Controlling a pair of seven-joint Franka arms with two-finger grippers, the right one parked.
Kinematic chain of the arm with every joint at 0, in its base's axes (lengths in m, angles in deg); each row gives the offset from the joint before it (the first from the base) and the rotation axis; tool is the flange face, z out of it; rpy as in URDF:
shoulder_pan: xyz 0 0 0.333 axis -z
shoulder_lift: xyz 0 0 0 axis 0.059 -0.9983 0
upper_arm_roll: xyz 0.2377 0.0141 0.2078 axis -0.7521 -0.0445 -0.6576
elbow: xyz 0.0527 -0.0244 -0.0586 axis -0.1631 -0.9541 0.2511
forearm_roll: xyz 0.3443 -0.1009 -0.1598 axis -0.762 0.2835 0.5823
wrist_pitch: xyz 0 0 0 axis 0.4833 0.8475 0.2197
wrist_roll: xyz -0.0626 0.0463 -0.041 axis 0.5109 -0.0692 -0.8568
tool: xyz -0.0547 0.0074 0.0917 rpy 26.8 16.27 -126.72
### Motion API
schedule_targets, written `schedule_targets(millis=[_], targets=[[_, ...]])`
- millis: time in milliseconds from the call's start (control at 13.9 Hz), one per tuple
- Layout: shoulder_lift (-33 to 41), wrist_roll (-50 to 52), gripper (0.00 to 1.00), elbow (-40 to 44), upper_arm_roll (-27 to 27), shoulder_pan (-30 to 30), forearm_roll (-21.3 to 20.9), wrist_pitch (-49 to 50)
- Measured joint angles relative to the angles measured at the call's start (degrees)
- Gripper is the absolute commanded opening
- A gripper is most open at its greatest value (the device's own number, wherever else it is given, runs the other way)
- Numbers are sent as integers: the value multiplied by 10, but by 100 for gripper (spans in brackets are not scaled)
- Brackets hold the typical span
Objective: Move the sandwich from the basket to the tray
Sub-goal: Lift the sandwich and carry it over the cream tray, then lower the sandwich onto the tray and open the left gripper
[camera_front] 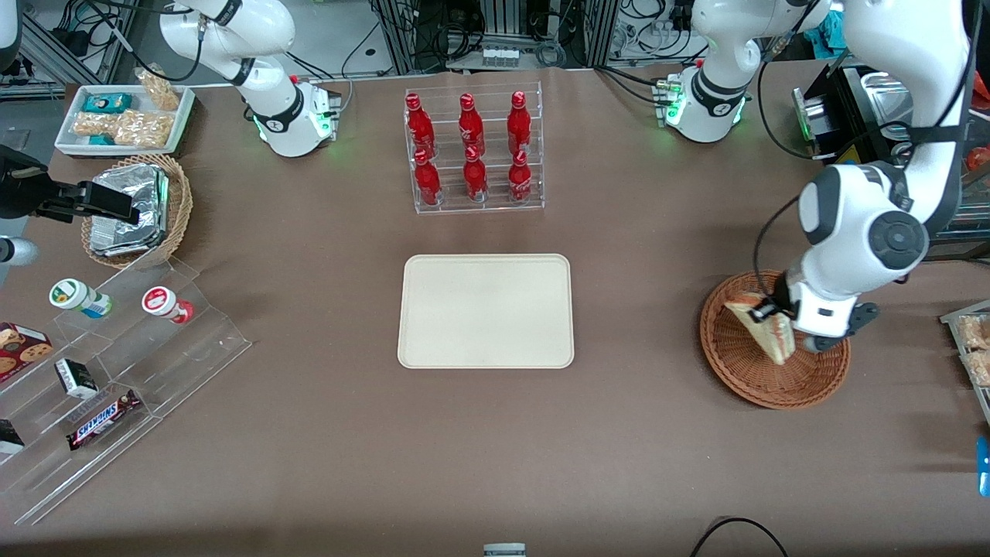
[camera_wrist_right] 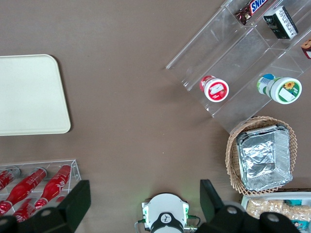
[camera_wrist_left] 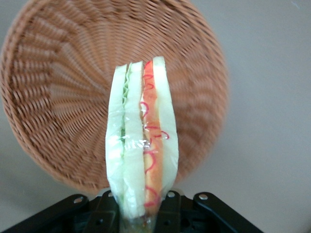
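Front view: left arm's pincer (camera_front: pixel 776 319) sits over the wide shallow reddish-brown wicker basket (camera_front: pixel 773 340) toward the working arm's end of the brown bench (camera_front: pixel 309 433), clamped on the triangular white-bread sandwich in clear wrap (camera_front: pixel 766 329). Sandwich hangs tilted above the basket floor, apparently clear of the weave. Flat cream rectangular tray with rounded corners (camera_front: pixel 486 311) lies mid-bench, well apart from the basket, nothing on it. Clear rack of red bottles (camera_front: pixel 473 151) stands farther from the camera than the tray

Left wrist view: sandwich (camera_wrist_left: pixel 142 141) held edge-on, green filling layer on one side, red-orange on the other, its near end pinched between the black fingers (camera_wrist_left: pixel 104 211). Basket (camera_wrist_left: pixel 58 97) below it, nothing else in it

Right wrist view: tray corner (camera_wrist_right: pixel 29 94) bare; smaller tan wicker basket with foil-wrapped packet (camera_wrist_right: pixel 262 155) near the clear stepped display stand (camera_wrist_right: pixel 233 73)
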Motion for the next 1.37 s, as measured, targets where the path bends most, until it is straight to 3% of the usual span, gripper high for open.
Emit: schedule_targets(millis=[359, 719, 1078, 1366], targets=[[-3, 3, 22, 22, 7, 152, 0, 29], [-81, 56, 23, 85, 8, 306, 1, 25], [-204, 129, 29, 212, 9, 380, 1, 22], [-257, 165, 36, 281, 9, 418, 1, 22]])
